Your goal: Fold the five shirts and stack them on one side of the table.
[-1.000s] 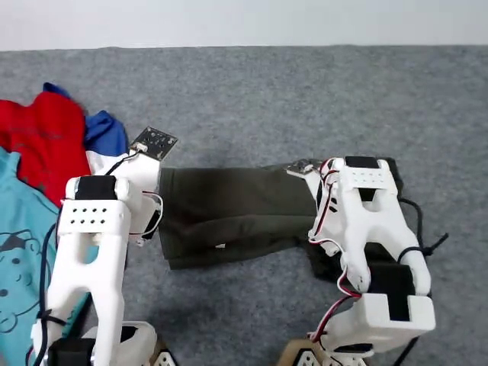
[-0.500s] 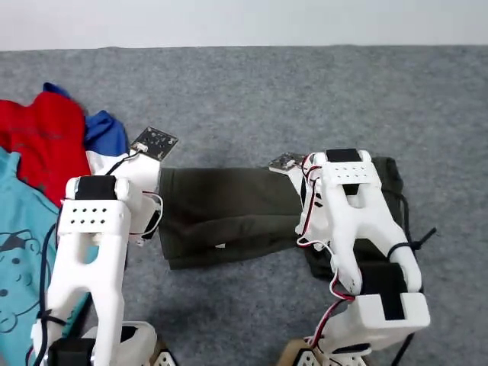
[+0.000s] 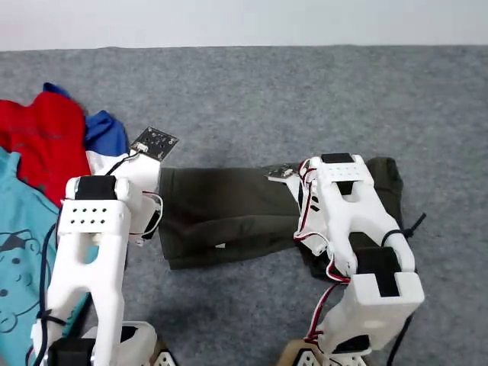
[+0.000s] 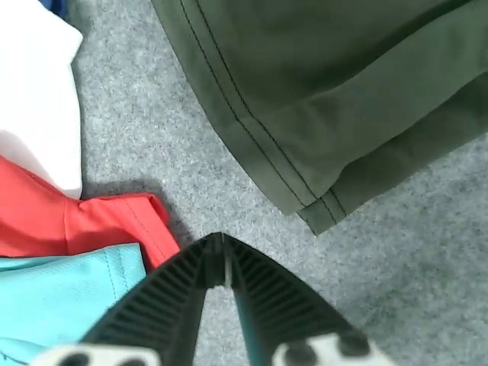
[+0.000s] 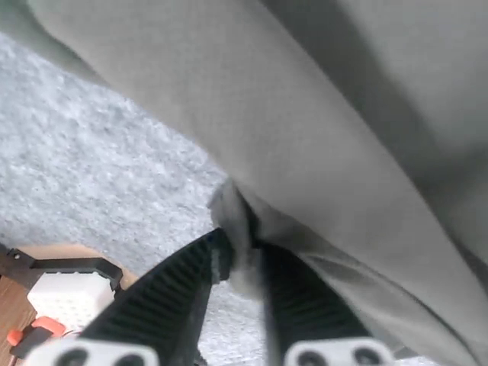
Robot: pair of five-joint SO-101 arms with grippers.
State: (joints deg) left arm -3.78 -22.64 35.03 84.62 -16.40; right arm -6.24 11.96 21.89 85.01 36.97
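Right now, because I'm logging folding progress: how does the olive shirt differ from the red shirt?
The olive shirt lies spread mostly flat across the middle of the gray table cover; the red shirt sits bunched up at its left edge. The right gripper is shut on a fold of the olive shirt; nothing holds the red shirt. Both rest on that same cover, and neither is fully folded.

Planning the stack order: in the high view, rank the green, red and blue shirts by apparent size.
Largest: green shirt.
Next: red shirt, bunched at the edge.
Smallest: blue shirt; the red one partly covers it, so its true size is unsure.
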